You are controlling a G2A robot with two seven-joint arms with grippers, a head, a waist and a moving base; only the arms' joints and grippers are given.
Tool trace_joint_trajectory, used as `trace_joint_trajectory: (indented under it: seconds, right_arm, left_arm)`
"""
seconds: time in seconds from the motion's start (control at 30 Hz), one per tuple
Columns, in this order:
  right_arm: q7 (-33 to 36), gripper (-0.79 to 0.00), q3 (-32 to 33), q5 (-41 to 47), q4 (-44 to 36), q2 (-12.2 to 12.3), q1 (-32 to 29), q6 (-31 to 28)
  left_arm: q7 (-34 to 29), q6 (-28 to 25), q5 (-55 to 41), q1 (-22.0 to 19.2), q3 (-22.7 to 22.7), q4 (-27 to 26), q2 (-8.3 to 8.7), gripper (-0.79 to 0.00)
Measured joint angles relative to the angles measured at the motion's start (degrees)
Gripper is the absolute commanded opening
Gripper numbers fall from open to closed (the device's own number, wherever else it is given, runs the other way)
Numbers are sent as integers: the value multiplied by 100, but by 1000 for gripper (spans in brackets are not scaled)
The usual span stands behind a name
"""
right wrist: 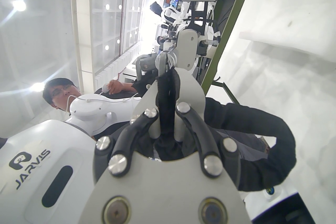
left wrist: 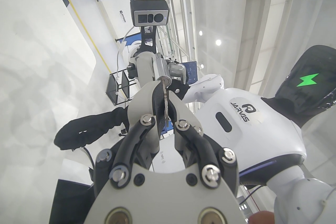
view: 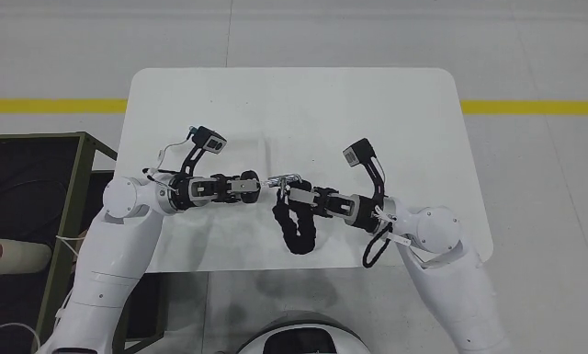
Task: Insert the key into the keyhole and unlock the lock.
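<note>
White table (view: 367, 106), centre: insertion step, I judge. My left gripper (left wrist: 166, 95) pinches the key (left wrist: 165, 107) at the keyhole (left wrist: 166, 81) of the lock (left wrist: 173, 70); the right gripper (right wrist: 168, 83) clamps its black sleeve (right wrist: 166, 109). Next I'd seat it, then twist.

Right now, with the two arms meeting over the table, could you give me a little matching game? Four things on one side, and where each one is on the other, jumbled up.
Things:
1. key
2. black cable
3. metal lock head
4. table

Places:
A. white, beneath everything else
B. clamped in the right tool, looping out from it
C. pinched in the left tool
D. between the two tools, at the key's tip

Pairs: 1-C, 2-B, 3-D, 4-A.
</note>
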Motion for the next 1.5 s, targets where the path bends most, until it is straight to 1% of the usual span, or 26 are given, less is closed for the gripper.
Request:
trace_joint_trajectory:
  seconds: [0.1,0.17,0.2,0.27,0.33,0.43,0.5,0.63,0.73,0.9,1.0,1.1,1.13,1.2,1.23,1.3,1.33,1.37,1.4,1.43,1.47,1.5]
  right_arm:
    - [0,-785,0,-1,0,0,0,0]
    - [-31,-785,22,-15,-26,6,-46,-7]
    - [-72,-785,49,-26,-74,14,-116,-12]
    - [-135,-785,110,-19,-192,32,-234,4]
    - [-179,-785,116,-27,-238,41,-251,28]
    - [-220,-785,148,-57,-235,58,-261,12]
    - [-213,-785,182,-59,-230,71,-276,0]
    - [-241,-785,228,-39,-231,97,-286,-14]
    - [-307,-785,234,16,-238,107,-275,2]
    - [-266,-785,282,82,-230,138,-271,12]
    - [-259,-785,280,104,-227,153,-257,30]
    - [-268,-785,295,125,-203,169,-242,31]
    - [-285,-785,302,140,-191,175,-238,32]
    - [-311,-785,301,164,-180,181,-235,32]
    - [-324,-785,293,170,-175,186,-230,32]
    - [-358,-785,257,205,-195,187,-215,43]
    - [-380,-785,227,224,-199,187,-204,72]
    - [-393,-785,205,239,-186,188,-195,103]
    - [-406,-785,187,256,-166,189,-180,127]
    - [-429,-785,153,279,-139,188,-158,139]
    - [-452,-785,121,289,-120,186,-143,141]
    - [-480,-785,85,287,-103,184,-130,144]
  left_arm:
    - [1,-2,1,0,-1,-1,0,-785]
    - [46,-123,129,15,-70,-120,17,-785]
    - [61,-302,325,31,-123,-251,31,-785]
    - [265,-813,1077,110,-190,-578,53,-785]
    - [679,-1264,1827,177,-208,-870,63,-785]
    - [1350,-1930,2758,288,-220,-1122,87,-785]
    - [1721,-2301,3207,358,-216,-1219,110,-785]
    - [2705,-3287,4267,523,-197,-1409,187,-785]
    - [3372,-3895,5020,582,-207,-1477,233,-785]
    - [3981,-3923,6127,630,-297,-1946,274,-785]
    - [4756,-3922,7158,700,-352,-2170,299,-785]
    - [5795,-3923,8529,798,-346,-2337,343,-785]
    - [6268,-3923,9137,846,-319,-2365,369,-785]
    - [7040,-3923,10055,910,-278,-2368,412,-785]
    - [7581,-3923,10677,944,-260,-2366,442,-785]
    - [8365,-3914,11666,978,-256,-2357,483,-785]
    - [8898,-3831,12344,1016,-235,-2317,501,-785]
    - [9314,-3678,12826,1058,-209,-2261,511,-785]
    - [9749,-3467,13271,1108,-175,-2192,522,-785]
    - [10326,-3138,13825,1176,-125,-2091,539,-785]
    - [10723,-2902,14198,1225,-87,-2009,555,-767]
    - [11075,-2708,14513,1265,-51,-1923,569,-89]
